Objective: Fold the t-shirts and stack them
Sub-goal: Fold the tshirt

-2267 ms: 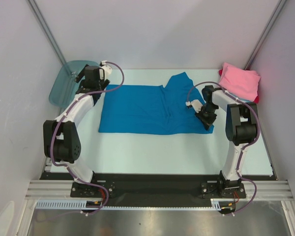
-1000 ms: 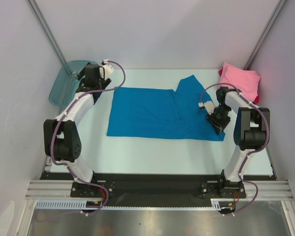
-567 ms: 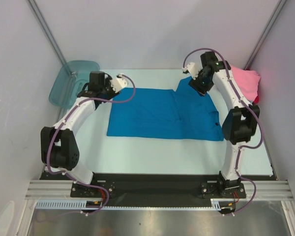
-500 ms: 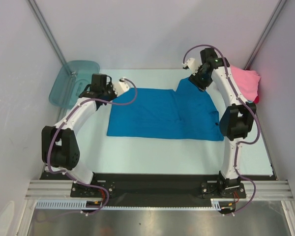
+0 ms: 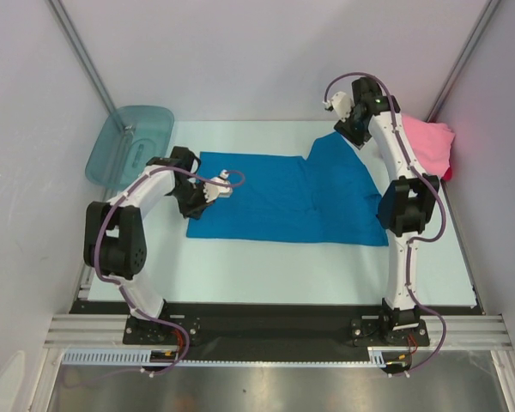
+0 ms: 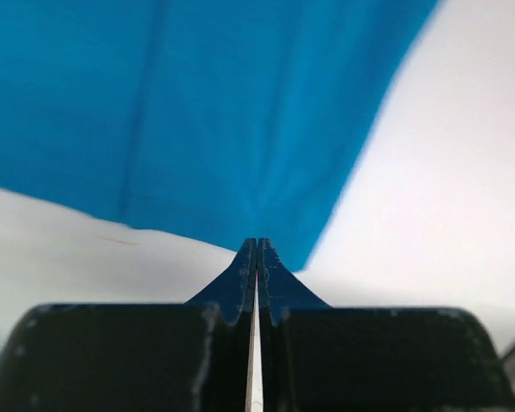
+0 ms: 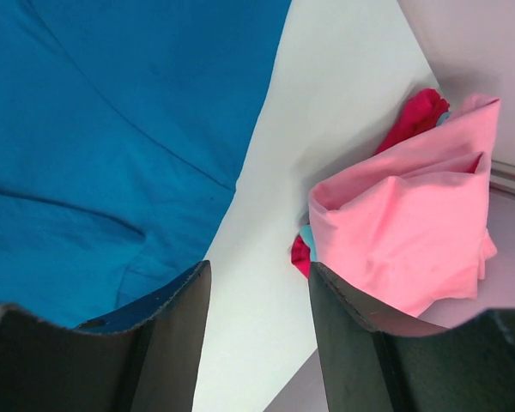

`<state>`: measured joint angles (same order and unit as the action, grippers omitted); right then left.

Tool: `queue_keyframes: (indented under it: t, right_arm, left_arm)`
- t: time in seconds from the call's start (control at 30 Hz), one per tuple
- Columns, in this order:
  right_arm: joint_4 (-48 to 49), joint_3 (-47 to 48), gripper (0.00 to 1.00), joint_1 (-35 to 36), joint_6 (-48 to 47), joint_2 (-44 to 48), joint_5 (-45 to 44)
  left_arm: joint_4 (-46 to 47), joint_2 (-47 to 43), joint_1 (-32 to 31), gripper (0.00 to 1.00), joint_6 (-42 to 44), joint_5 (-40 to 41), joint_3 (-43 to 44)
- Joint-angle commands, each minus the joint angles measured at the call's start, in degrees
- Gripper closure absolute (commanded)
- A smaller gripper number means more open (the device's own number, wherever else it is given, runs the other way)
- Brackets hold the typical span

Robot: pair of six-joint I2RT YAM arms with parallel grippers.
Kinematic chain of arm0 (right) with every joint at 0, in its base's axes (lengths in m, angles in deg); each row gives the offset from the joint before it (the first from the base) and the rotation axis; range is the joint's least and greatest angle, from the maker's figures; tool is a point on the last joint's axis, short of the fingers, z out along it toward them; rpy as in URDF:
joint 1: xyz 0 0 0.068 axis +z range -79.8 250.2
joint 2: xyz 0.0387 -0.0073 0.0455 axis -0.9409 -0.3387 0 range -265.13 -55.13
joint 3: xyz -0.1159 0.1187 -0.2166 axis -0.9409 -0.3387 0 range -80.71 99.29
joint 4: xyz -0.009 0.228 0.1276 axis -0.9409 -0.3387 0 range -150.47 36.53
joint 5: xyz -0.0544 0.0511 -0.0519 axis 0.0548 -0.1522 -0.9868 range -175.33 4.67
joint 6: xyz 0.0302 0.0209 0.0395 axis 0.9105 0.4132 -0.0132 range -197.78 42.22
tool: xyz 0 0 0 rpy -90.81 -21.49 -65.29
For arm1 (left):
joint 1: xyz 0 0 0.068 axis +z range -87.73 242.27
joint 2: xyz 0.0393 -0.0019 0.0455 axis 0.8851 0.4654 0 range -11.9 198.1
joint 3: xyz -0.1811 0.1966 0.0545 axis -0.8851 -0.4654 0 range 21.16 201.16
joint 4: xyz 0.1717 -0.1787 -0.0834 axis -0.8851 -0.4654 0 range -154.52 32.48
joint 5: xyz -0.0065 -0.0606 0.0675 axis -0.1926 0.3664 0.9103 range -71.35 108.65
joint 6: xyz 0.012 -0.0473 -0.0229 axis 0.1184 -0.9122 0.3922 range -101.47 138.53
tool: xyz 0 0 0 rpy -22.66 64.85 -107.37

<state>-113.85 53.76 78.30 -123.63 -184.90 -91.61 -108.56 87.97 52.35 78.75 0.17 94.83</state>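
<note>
A bright blue t-shirt (image 5: 283,193) lies spread flat across the middle of the table. My left gripper (image 5: 193,210) is low at its left edge, close to the near-left corner. In the left wrist view the jaws (image 6: 257,247) are pressed together above the blue corner (image 6: 266,172), and creases run out from it. My right gripper (image 5: 350,131) hovers at the far end by the shirt's sleeve. It stands open (image 7: 257,287) over bare table with nothing between the fingers. A crumpled pink t-shirt (image 7: 403,232) lies at the far right, with red (image 7: 416,116) and light blue edges under it.
A translucent teal tub (image 5: 124,142) sits at the far left corner. The pink pile (image 5: 425,144) rests against the right wall. White enclosure walls close in the table on three sides. Both arm bases stand on the black near edge (image 5: 266,322).
My left arm swung from beside the tub down to the shirt's left edge and its jaws closed. My right arm lifted off the shirt's near-right edge, moved to the far sleeve and opened wider.
</note>
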Motion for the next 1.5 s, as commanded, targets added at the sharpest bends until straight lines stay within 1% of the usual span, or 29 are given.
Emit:
queue_keyframes:
  t: [0.0, 0.23, 0.37, 0.47, 0.63, 0.83, 0.97, 1.2, 1.47]
  right_arm:
    - [2.2, 2.2, 0.45, 0.5, 1.5, -0.1, -1.7]
    - [3.0, 3.7, 0.46, 0.3, 1.0, -1.4, -2.2]
    - [3.0, 4.7, 0.46, 0.1, 1.3, -1.9, -2.2]
    - [3.0, 4.9, 0.47, 0.0, 1.5, -1.9, -1.8]
    - [2.7, 4.8, 0.48, -0.2, 1.4, -1.9, -1.6]
    - [2.8, 4.7, 0.48, -0.6, 1.4, -2.1, -1.9]
    - [2.8, 5.1, 0.48, -0.6, 1.7, -2.6, -1.6]
    - [3.0, 6.4, 0.48, -0.5, 1.5, -3.6, -2.1]
    - [3.1, 7.6, 0.48, -0.4, 2.3, -4.1, -1.6]
  left_arm:
    - [-10.6, -0.2, 0.3, 0.99, 4.4, -5.3, 1.9]
    - [-8.1, 1.1, 0.3, 1.00, 4.8, 0.7, -3.9]
    - [-5.4, 4.3, 0.4, 1.00, 3.4, 3.2, -4.2]
    - [-4.1, 5.9, 0.4, 1.00, 2.2, 3.8, -3.7]
    - [-3.5, 5.8, 0.5, 1.00, 2.6, 4.2, -1.1]
    - [-9.7, 5.4, 0.4, 1.00, 4.2, 0.7, 3.2]
    - [-10.2, 5.5, 0.2, 1.00, 4.1, -0.3, 4.6]
    - [-8.8, 9.5, -0.1, 1.00, 3.3, 1.1, 2.5]
    - [-5.3, 11.7, -0.3, 1.00, 3.8, 7.7, -2.0]
